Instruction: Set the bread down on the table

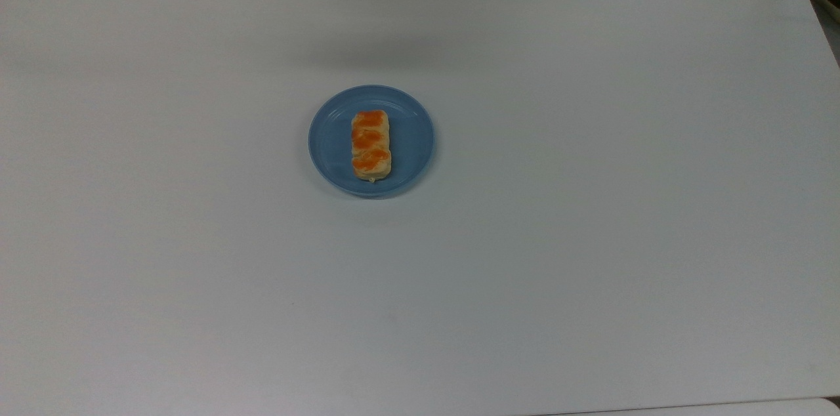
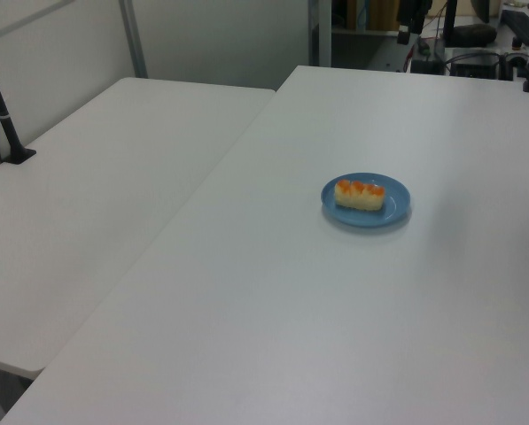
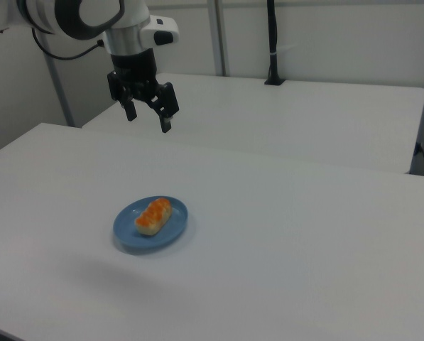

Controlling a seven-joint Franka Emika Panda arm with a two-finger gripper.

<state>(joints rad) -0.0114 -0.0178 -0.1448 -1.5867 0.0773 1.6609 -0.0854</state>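
Resting lengthwise on plate [image 1: 410, 140] at center of table [image 1: 590, 239], bread [image 1: 371, 144] looks soft, light; grip w/ light force across narrow sides; gripper [image 3: 148, 117] hangs open, empty, above far-left in right view.

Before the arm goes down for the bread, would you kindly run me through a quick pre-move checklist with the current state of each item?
1. Gripper open and empty: ok.
2. Bread lying flat on the blue plate, nothing on top of it: ok.
3. Gripper raised well above the bread: ok.
4. Gripper directly over the bread: not ok, it is off to the side.
5. Bare table around the plate for setting the bread down: ok.
6. Bread already on the table: not ok, it is on the plate.
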